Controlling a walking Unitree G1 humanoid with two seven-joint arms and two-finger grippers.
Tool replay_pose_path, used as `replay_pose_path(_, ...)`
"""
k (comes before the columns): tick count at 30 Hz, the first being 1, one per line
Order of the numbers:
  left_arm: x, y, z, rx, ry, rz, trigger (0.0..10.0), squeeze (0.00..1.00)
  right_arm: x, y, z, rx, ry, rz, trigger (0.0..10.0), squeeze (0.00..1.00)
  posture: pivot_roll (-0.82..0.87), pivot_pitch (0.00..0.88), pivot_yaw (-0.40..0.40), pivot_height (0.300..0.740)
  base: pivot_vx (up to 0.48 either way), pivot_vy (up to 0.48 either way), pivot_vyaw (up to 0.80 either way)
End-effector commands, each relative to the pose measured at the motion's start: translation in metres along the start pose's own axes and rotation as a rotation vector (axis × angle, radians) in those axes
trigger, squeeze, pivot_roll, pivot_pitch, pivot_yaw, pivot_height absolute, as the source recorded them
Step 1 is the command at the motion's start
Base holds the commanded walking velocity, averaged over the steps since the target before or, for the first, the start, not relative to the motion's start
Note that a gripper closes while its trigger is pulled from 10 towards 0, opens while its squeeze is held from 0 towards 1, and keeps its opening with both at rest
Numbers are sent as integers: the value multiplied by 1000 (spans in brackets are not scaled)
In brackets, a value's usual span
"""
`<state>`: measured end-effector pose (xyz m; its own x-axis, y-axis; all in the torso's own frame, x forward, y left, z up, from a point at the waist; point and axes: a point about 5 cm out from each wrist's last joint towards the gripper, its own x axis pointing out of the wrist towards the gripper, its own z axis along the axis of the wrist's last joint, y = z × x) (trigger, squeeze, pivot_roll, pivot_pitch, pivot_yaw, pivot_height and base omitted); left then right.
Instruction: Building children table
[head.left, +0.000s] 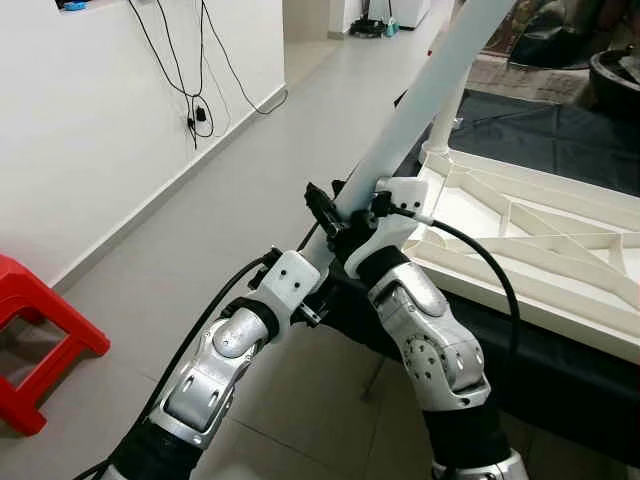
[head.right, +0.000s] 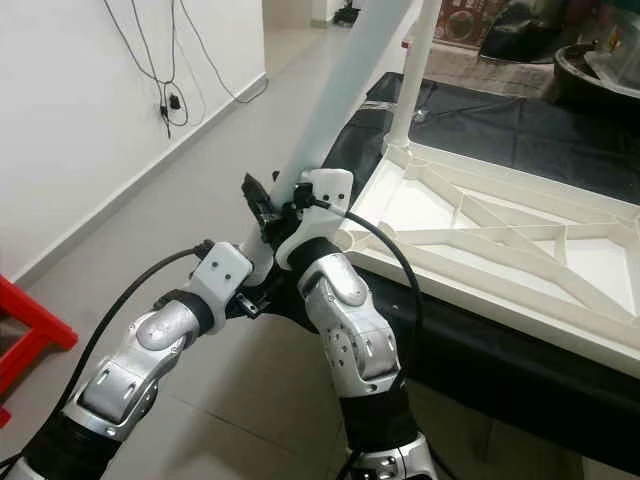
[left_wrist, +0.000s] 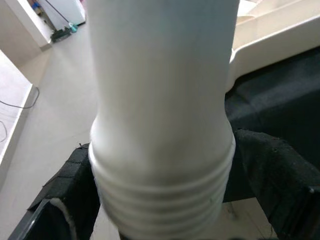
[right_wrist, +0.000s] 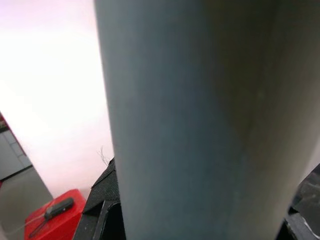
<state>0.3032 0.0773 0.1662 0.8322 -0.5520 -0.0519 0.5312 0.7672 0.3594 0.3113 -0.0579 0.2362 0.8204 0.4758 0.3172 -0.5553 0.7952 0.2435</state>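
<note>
A grey tiled floor (head.left: 250, 150) is bordered by a white wall (head.left: 90, 120). A long white plastic table leg (head.left: 420, 100) is clamped, tilted, by the left gripper (head.left: 325, 215) and right gripper (head.left: 375, 210), beside the upturned white ribbed tabletop (head.left: 530, 235).

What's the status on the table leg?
Left gripper and right gripper both clamped on table leg. Threaded end free, tabletop upside down alongside. One leg already standing.
</note>
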Motion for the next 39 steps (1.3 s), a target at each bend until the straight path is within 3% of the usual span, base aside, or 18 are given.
replay_pose_path(1, 1, -1, -1, 7, 0, -10, 10000, 0, -1, 5, 2, -1, -7, 24, 10000, 0, 93, 96, -20, 740, 0, 0, 0)
replay_pose_path(11, 3, -3, 0, 4, -14, -28, 10000, 0, -4, 10, -1, 6, 9, 44, 10000, 0, 93, 99, -20, 740, 0, 0, 0)
replay_pose_path(12, 3, -4, 0, 1, -15, -31, 8275, 0, -4, 10, -2, 7, 10, 45, 10000, 0, 93, 99, -20, 740, 0, 0, 0)
replay_pose_path(13, 3, -6, -1, -2, -16, -38, 1647, 0, -4, 11, -2, 7, 12, 47, 10000, 0, 93, 101, -20, 740, 0, 0, 0)
replay_pose_path(14, 3, -6, -1, -2, -16, -38, 1647, 0, -4, 11, -2, 7, 12, 47, 10000, 0, 93, 101, -20, 740, 0, 0, 0)
replay_pose_path(15, 3, -8, -1, -6, -17, -45, 0, 0, -5, 12, -2, 7, 15, 51, 10000, 0, 93, 102, -19, 740, 0, 0, 0)
replay_pose_path(27, -1, -12, -6, -12, -12, -70, 0, 0, -6, 11, -4, -31, 24, 54, 10000, 0, 93, 105, -21, 740, 0, 0, 0)
replay_pose_path(28, -2, -14, -6, -22, -15, -89, 10000, 0, -7, 9, -5, -42, 25, 51, 10000, 0, 93, 105, -22, 740, 0, 0, 0)
replay_pose_path(30, -3, -15, -6, -29, -18, -102, 10000, 0, -7, 9, -6, -48, 26, 50, 10000, 0, 93, 105, -22, 740, 0, 0, 0)
replay_pose_path(31, -4, -15, -6, -31, -19, -107, 10000, 0, -7, 7, -6, -66, 26, 50, 10000, 1000, 95, 107, -20, 740, 0, 0, 0)
replay_pose_path(36, -14, -9, -7, -83, -29, -162, 10000, 0, -8, 4, -5, -92, 31, 91, 10000, 1000, 99, 106, -18, 740, 0, 0, 0)
replay_pose_path(37, -20, -5, -9, -116, -23, -205, 10000, 0, -8, 2, -4, -82, 36, 125, 10000, 0, 100, 106, -15, 740, 0, 0, 0)
replay_pose_path(39, -25, -3, -11, -135, -19, -233, 10000, 0, -9, 1, -3, -73, 39, 149, 10000, 0, 100, 106, -15, 740, 0, 0, 0)
